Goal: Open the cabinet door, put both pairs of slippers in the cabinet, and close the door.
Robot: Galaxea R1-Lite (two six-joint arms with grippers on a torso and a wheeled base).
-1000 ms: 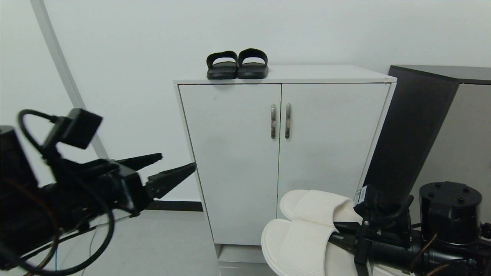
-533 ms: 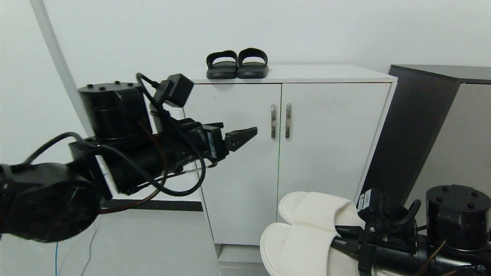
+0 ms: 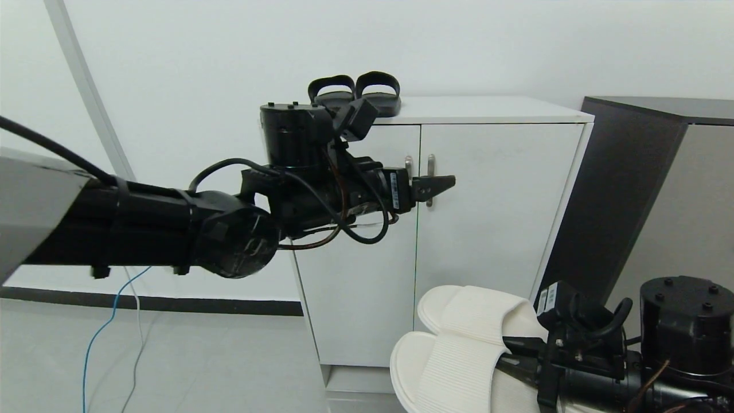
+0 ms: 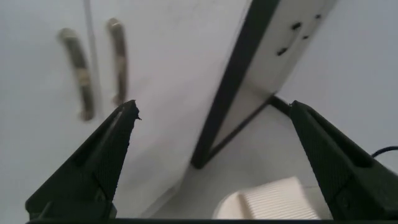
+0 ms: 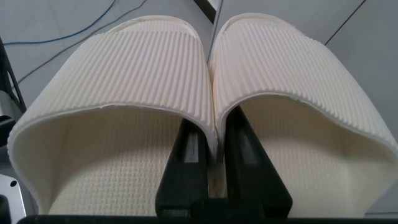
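Note:
The white cabinet (image 3: pixel 355 258) stands with both doors shut, and its two metal handles (image 3: pixel 430 166) meet at the middle. A black pair of slippers (image 3: pixel 378 92) rests on its top, partly hidden behind my left wrist. My left gripper (image 3: pixel 444 183) is level with the handles and just in front of them. In the left wrist view it (image 4: pixel 212 107) is open and holds nothing, with the handles (image 4: pixel 117 59) off to one side of it. My right gripper (image 5: pixel 214 134) is shut on the white pair of slippers (image 3: pixel 459 338), pinching their inner straps low in front of the right door.
A dark cabinet (image 3: pixel 631 201) stands close against the white one's right side. A grey floor (image 3: pixel 200 355) lies open to the left, with a blue cable (image 3: pixel 103 332) trailing over it. A white wall rises behind.
My left arm has swung up and to the right, from low at the left to in front of the handles. The right gripper and the white slippers have barely moved.

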